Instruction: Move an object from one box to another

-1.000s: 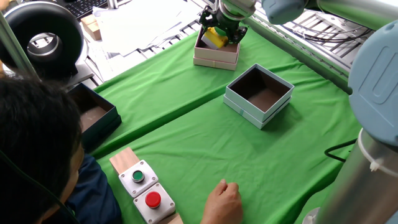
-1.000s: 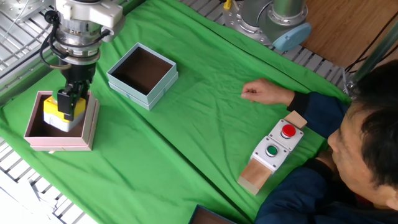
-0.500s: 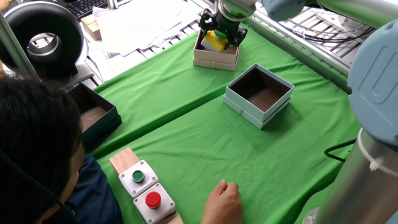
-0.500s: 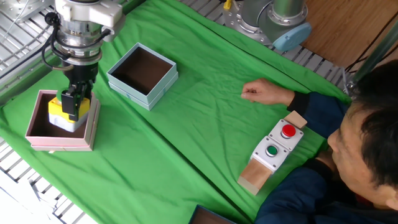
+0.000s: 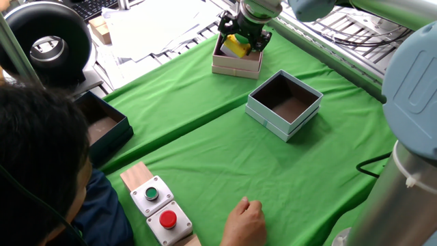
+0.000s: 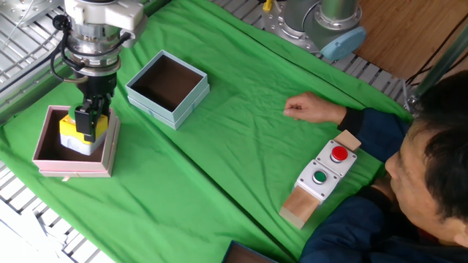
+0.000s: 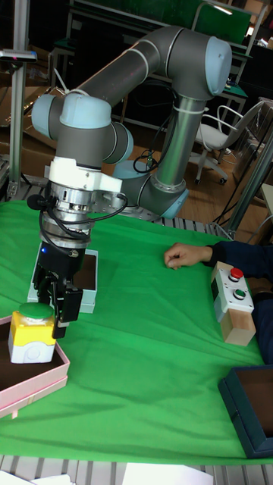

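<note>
The object, a yellow housing (image 7: 30,341) with a green dome button (image 7: 34,311), stands inside the pinkish-white box (image 7: 38,379) at the table's far corner. It also shows as the yellow object (image 5: 237,46) in that pinkish-white box (image 5: 235,67), and as the object (image 6: 73,136) within the box's pink rim (image 6: 69,166). My gripper (image 6: 86,128) reaches down into this box, shut on the object; the gripper (image 5: 241,41) (image 7: 58,314) partly hides it. The pale blue-grey box (image 5: 283,104) (image 6: 168,89) (image 7: 85,284) stands beside it, holding nothing.
A person sits at the table with a fist (image 5: 244,220) (image 6: 301,109) (image 7: 184,256) resting on the green cloth. A grey switch box (image 5: 158,209) (image 6: 325,172) (image 7: 231,290) lies on a wooden block. A dark navy box (image 5: 102,126) (image 7: 254,409) stands near the person.
The gripper has shifted the object a little and set it more upright inside the pinkish-white box. The box itself has slid slightly along the cloth.
</note>
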You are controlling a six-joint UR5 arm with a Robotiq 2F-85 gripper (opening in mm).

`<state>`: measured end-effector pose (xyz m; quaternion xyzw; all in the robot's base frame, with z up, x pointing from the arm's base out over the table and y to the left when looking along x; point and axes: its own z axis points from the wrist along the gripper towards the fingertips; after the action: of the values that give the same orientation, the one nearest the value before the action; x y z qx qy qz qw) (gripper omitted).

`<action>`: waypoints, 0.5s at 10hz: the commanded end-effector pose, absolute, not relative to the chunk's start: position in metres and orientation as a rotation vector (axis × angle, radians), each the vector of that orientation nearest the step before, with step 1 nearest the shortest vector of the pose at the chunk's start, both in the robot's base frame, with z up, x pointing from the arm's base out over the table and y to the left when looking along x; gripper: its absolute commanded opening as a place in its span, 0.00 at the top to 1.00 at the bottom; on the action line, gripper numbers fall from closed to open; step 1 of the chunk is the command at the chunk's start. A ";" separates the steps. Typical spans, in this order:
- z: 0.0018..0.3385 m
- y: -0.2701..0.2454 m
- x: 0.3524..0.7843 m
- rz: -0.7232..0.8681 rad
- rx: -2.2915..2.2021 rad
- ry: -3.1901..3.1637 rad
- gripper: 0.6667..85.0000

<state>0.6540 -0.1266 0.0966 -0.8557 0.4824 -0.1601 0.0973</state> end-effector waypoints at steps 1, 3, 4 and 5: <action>0.098 -0.122 0.652 -0.446 -2.527 1.404 0.26; 0.098 -0.117 0.650 -0.423 -2.521 1.392 0.28; 0.096 -0.114 0.645 -0.393 -2.535 1.381 0.29; 0.097 -0.113 0.642 -0.378 -2.540 1.368 0.30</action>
<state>0.6474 -0.1180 0.0955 -0.8640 0.4710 -0.1425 0.1065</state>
